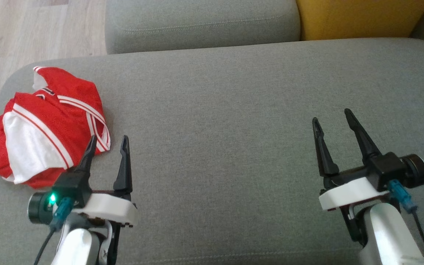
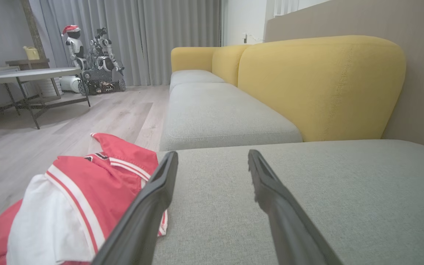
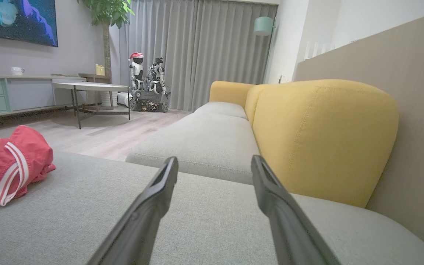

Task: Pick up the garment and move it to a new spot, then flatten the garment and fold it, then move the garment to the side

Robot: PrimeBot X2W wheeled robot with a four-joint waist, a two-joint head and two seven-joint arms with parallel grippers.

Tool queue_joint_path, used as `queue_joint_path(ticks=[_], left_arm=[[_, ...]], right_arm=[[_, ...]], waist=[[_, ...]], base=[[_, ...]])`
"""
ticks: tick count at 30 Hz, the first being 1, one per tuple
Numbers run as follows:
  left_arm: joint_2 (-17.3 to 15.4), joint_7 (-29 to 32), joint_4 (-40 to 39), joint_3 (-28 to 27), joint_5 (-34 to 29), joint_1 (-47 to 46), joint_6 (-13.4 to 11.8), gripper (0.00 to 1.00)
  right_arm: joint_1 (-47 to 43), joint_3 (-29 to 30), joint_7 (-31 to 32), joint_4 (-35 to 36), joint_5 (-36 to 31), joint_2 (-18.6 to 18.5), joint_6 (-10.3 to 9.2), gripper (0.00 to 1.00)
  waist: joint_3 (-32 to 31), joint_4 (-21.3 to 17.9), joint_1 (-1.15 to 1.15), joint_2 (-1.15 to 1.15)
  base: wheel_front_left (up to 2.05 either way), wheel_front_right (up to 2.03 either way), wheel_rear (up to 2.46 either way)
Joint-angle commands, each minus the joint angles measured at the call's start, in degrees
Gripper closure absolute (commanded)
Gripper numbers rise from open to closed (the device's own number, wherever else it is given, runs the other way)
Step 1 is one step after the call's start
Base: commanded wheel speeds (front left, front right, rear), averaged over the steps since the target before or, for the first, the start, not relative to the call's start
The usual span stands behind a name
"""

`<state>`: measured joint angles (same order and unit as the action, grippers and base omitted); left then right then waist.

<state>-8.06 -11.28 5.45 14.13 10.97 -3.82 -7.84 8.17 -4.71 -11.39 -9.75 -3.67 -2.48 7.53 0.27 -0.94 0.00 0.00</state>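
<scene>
Head view: the red-and-white garment (image 1: pixel 46 125) lies crumpled at the left end of the grey sofa seat (image 1: pixel 234 110). The left gripper (image 1: pixel 109 138) hovers right at its near edge, fingers spread and empty. The right gripper (image 1: pixel 330 115) sits well apart over bare cushion, also wide open.

Left wrist view: the garment bunches beside the left finger; whether they touch is unclear.

Right wrist view: fingers parted with nothing between them, the garment far off left, a yellow backrest (image 3: pixel 322 136) ahead on the right.

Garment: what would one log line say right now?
garment: crumpled, left end of cushion | left gripper: open, at garment's edge | right gripper: open, empty
</scene>
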Motion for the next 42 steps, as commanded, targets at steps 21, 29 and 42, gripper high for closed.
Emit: queue_joint_path(ticks=[21, 29, 42], left_arm=[[4.7, -3.7, 0.2, -8.3, 0.4, 0.3, 7.6, 0.00], [5.1, -3.7, 1.7, -8.7, -1.4, -0.4, 9.1, 0.00], [5.2, -3.7, 2.2, -8.8, -0.4, -1.2, 8.2, 0.00]], right_arm=[[1.6, -2.4, -3.1, -7.5, 12.4, -0.4, -0.04, 0.00], [2.8, -2.1, -3.2, -9.5, 12.3, -0.4, -0.04, 0.00], [3.2, -2.7, -3.4, -9.8, 12.4, -0.4, -0.04, 0.00]], waist=[[-0.7, -0.1, 0.00, 0.00], [-0.5, -0.3, 0.00, 0.00], [-0.2, 2.0, 0.00, 0.00]], base=[[0.00, 0.00, 0.00], [0.00, 0.00, 0.00], [0.00, 0.00, 0.00]])
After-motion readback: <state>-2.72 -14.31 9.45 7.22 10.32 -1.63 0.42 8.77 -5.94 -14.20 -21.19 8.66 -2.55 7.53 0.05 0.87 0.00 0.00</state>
